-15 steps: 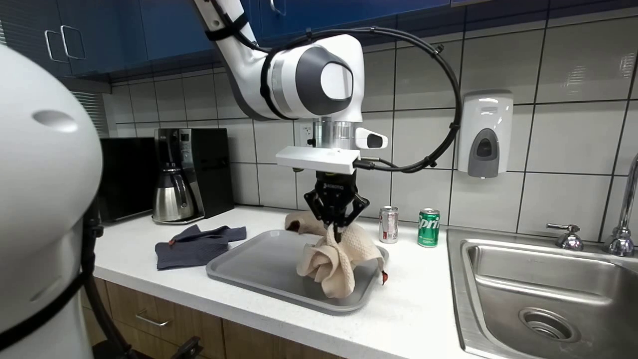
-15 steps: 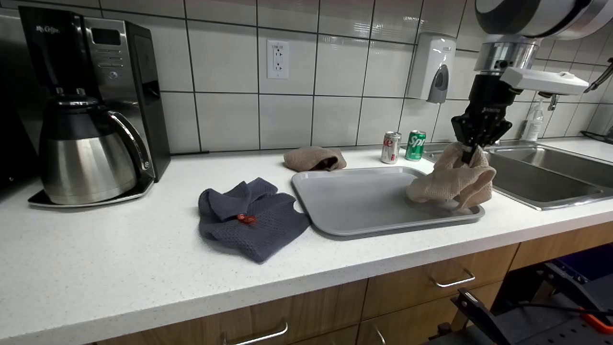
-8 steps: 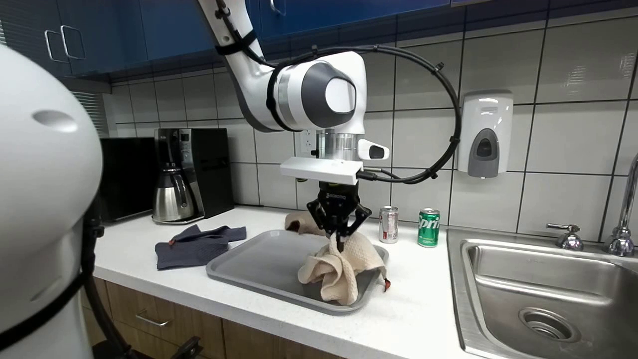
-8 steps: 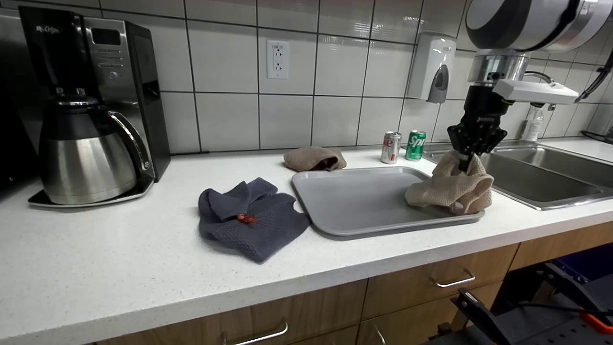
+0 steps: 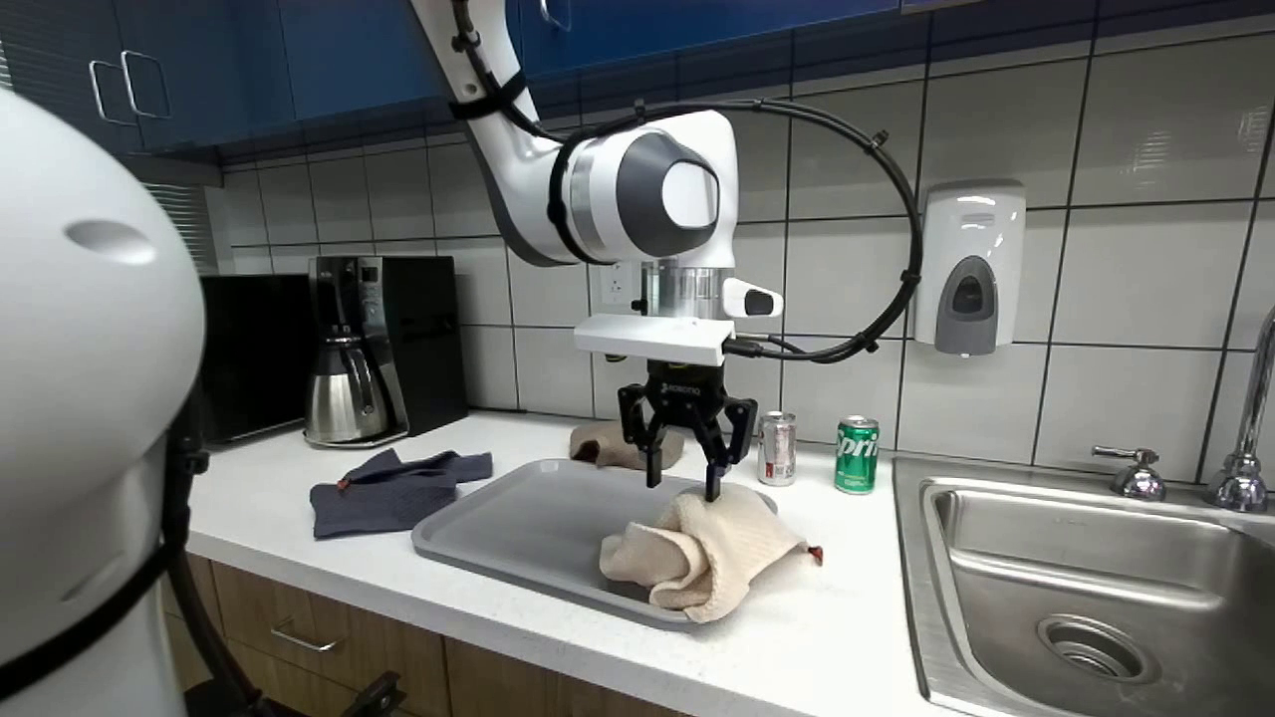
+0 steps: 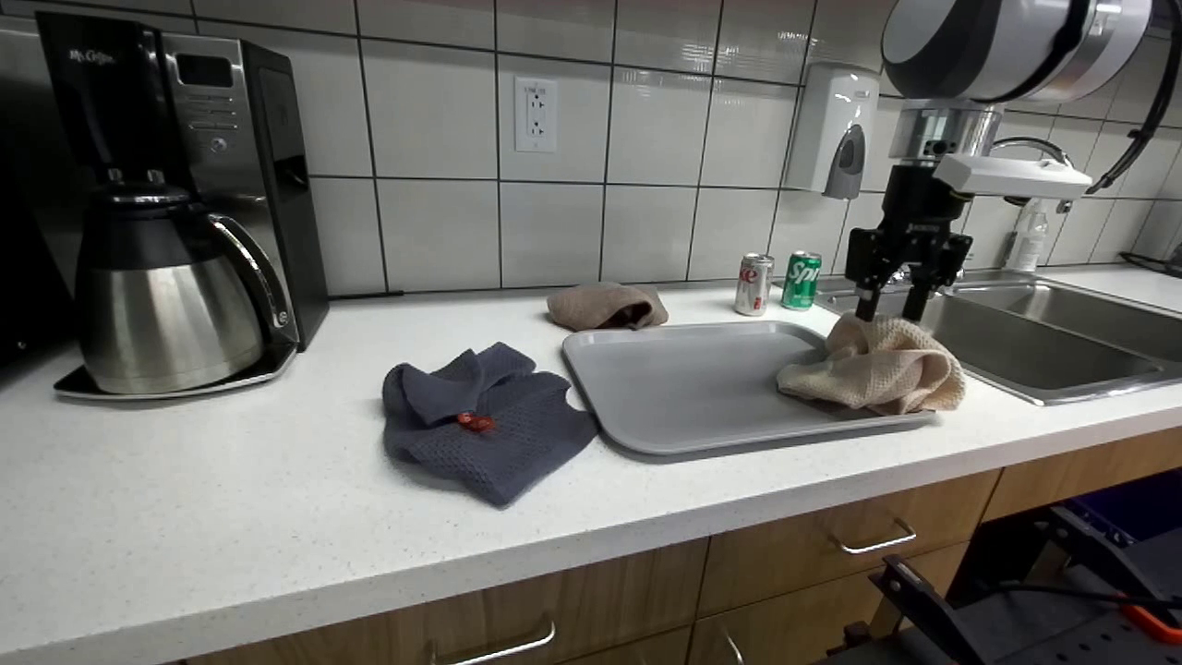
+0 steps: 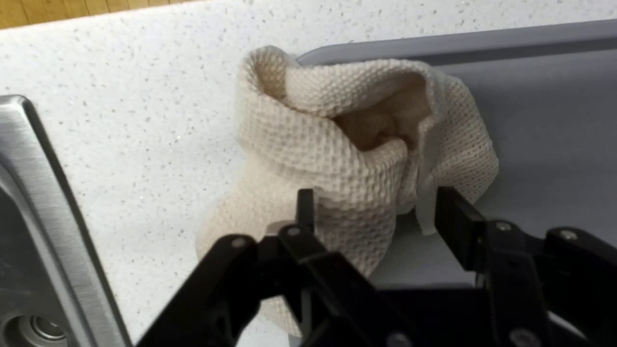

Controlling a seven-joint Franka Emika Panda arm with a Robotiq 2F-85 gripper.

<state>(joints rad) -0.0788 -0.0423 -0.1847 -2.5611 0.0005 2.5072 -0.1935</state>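
One downward end effector (image 5: pixel 683 489) over cloth (image 5: pixel 742 546)

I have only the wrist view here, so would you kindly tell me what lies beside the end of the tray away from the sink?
Observer: A crumpled dark blue cloth lies there on the counter, by the tray.
Operator: Thank you; does the cream cloth under my open gripper have anything sticking out?
Observer: Yes, in an exterior view a small red tag sticks out at its corner toward the sink.
Operator: And does anything stand near the wall behind the tray?
Observer: A silver can and a green can stand upright there, side by side.
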